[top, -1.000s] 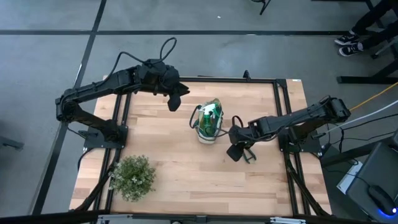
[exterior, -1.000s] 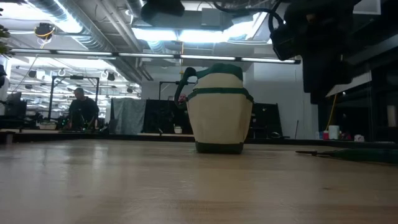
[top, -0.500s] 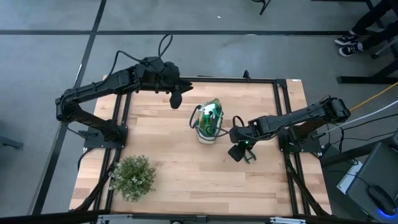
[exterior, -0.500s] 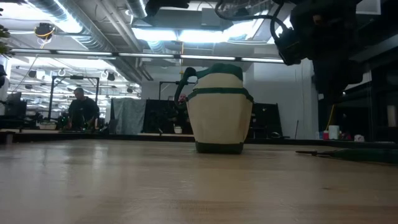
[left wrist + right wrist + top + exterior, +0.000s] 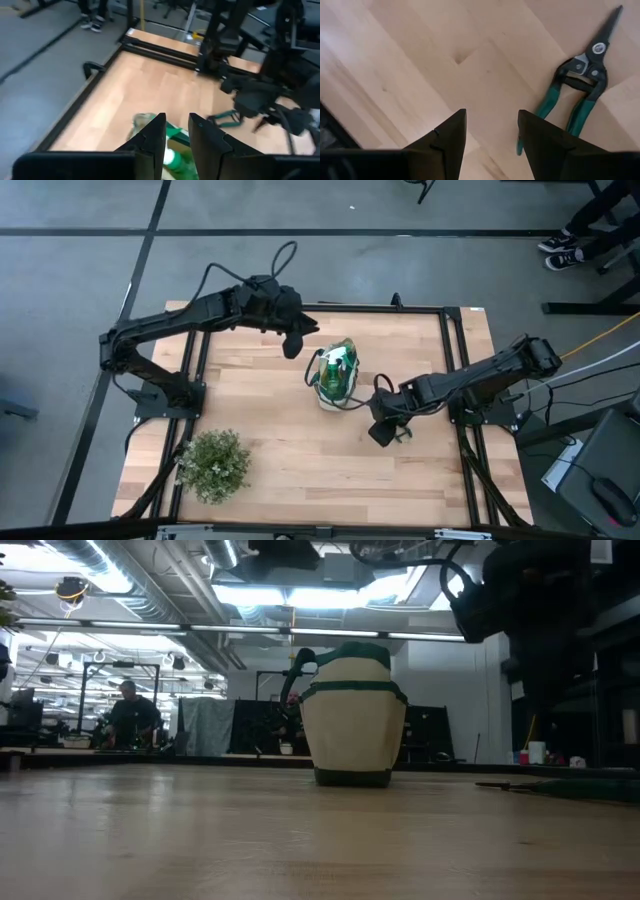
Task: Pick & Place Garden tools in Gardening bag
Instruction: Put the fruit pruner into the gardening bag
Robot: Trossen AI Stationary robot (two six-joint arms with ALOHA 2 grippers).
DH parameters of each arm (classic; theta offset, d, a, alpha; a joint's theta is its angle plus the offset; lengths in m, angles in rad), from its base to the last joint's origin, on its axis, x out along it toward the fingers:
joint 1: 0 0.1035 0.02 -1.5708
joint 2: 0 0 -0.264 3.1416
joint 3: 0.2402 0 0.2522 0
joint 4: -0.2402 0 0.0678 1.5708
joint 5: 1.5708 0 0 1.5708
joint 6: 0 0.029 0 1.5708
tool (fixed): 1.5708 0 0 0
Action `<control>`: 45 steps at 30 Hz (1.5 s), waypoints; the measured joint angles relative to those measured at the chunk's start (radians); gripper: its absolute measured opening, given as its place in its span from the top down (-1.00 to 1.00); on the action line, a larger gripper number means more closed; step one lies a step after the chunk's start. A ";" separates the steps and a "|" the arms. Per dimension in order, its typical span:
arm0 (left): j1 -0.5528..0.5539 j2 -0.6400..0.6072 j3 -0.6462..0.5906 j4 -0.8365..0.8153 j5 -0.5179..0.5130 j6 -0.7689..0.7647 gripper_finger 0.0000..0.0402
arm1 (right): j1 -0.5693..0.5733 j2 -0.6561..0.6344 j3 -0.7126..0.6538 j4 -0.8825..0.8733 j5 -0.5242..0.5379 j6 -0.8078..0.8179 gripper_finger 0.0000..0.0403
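Right gripper point(image 5: 490, 132) hovers low over shears point(image 5: 580, 90), fingers spread, empty; grab likely next. Left gripper point(image 5: 176, 131) nearly closed, empty, shifted toward bag point(image 5: 337, 375).

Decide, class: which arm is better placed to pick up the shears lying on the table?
The right. The right gripper hovers open beside the pruning shears, which lie at the right of its wrist view. The left gripper hangs beyond the gardening bag.

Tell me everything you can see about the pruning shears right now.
The pruning shears lie flat on the wooden table, apart from the bag. They have green handles, a dark pivot section and short blades that look closed. Nothing touches them; the right gripper hovers beside them with open jaws, its fingers empty.
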 joint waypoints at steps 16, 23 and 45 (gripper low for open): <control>-0.022 0.018 0.000 -0.001 0.044 0.026 0.63 | 0.020 0.085 0.000 -0.062 -0.026 0.018 0.10; -0.022 0.018 0.000 -0.005 0.044 0.035 0.63 | 0.020 0.084 -0.098 0.003 -0.036 0.095 0.10; -0.022 0.018 0.000 0.034 0.043 0.035 0.63 | 0.009 0.082 -0.236 0.174 0.003 0.105 0.88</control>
